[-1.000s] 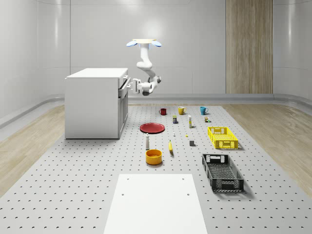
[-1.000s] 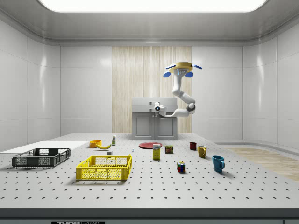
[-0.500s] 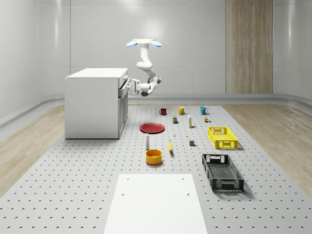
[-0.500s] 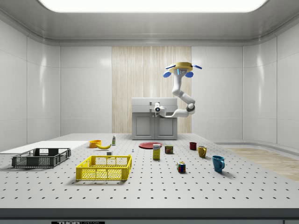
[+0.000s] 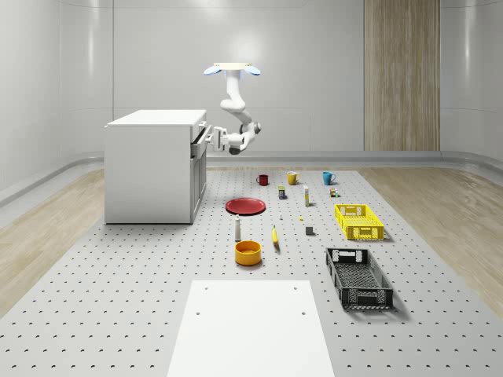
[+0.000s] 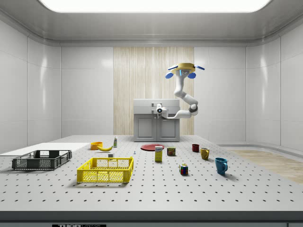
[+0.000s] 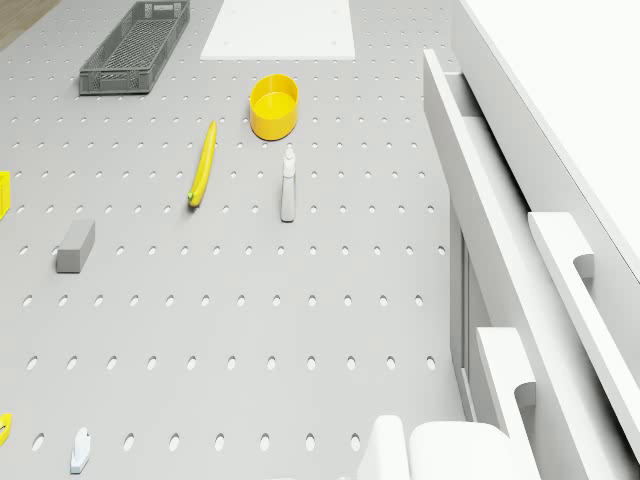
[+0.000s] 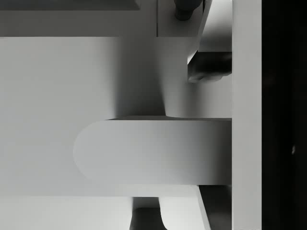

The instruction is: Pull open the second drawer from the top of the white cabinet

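Note:
The white cabinet [image 5: 149, 169] [image 6: 156, 127] stands on the perforated table at the whole-scene view's left. My drone [image 5: 230, 69] [image 6: 185, 70] hovers above and just in front of its drawer side. The arm bends down and back toward the cabinet. My gripper [image 5: 209, 139] [image 6: 158, 110] [image 8: 165, 114] is at the upper drawers' front. One drawer [image 5: 198, 138] [image 7: 480, 220] juts out slightly. In the wrist view its white bar handle [image 8: 153, 151] [image 7: 505, 365] lies across between the dark fingers [image 8: 187, 8], which stand apart from it.
On the table in front of the cabinet lie a red plate [image 5: 245, 206], a white bottle [image 5: 237, 228], a yellow bowl [image 5: 247, 252] and a banana [image 5: 275, 236]. Cups [image 5: 292, 178], a yellow crate [image 5: 359, 221] and a black crate [image 5: 358, 277] are further right.
The gripper and forearm have edged a little away from the cabinet front. The drone holds its place and the drawer has come out a little further.

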You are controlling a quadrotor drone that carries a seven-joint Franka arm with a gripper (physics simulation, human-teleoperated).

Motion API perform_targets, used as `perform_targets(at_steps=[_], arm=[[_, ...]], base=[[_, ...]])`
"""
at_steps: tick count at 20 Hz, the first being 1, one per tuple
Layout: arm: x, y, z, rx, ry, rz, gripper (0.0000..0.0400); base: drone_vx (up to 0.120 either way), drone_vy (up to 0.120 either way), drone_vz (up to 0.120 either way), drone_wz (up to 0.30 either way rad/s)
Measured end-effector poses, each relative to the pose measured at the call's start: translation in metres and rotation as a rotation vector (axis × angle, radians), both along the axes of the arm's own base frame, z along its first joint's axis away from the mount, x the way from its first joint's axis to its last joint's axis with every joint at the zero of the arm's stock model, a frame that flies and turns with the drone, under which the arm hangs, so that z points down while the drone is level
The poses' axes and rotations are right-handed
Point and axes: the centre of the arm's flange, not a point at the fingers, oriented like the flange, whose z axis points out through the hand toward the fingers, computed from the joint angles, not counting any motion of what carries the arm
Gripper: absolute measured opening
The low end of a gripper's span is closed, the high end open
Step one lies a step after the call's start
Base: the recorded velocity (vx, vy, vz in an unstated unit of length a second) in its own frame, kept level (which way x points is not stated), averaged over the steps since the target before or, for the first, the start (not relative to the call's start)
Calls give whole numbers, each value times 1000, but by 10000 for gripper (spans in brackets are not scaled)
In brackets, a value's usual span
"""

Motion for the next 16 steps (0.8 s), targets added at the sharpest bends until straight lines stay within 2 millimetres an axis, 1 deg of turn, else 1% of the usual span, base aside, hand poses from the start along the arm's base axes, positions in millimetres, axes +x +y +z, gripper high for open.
perform_targets(at_steps=[6,15,16], arm=[[0,-28,-1,-1,-17,0,207],[0,-77,-1,2,-9,-1,200],[3,-81,-10,6,-37,0,184]], base=[[0,0,0,0],[0,0,0,0],[0,0,0,0]])
